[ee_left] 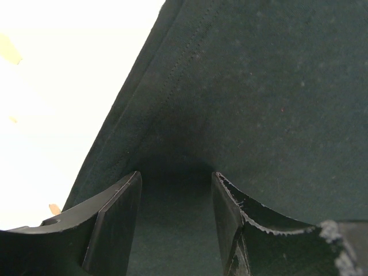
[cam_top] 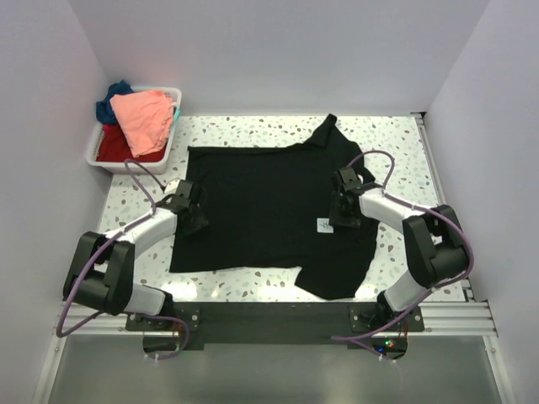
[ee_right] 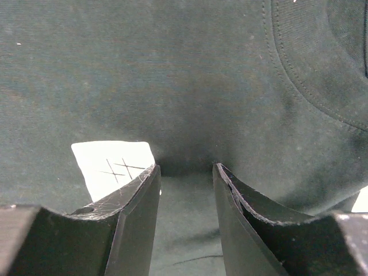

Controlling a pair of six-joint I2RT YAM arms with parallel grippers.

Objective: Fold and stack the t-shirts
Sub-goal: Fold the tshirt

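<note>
A black t-shirt (cam_top: 261, 206) lies spread flat on the speckled table, its white neck label (cam_top: 324, 225) facing up on the right side. My left gripper (cam_top: 192, 212) rests on the shirt's left hem. In the left wrist view the left gripper (ee_left: 177, 178) stands open, tips down on the black cloth (ee_left: 259, 103) beside the stitched hem. My right gripper (cam_top: 342, 210) sits near the collar. Seen from the right wrist, the right gripper (ee_right: 187, 169) is open on the cloth, with the label (ee_right: 112, 164) just left of its left finger. Nothing is pinched in either.
A white plastic bin (cam_top: 171, 139) stands at the back left, holding a salmon-pink shirt (cam_top: 143, 118) on top, a red one (cam_top: 114, 145) and a dark blue one (cam_top: 109, 99). Bare terrazzo table (cam_top: 253, 128) shows behind the black shirt; walls close in on both sides.
</note>
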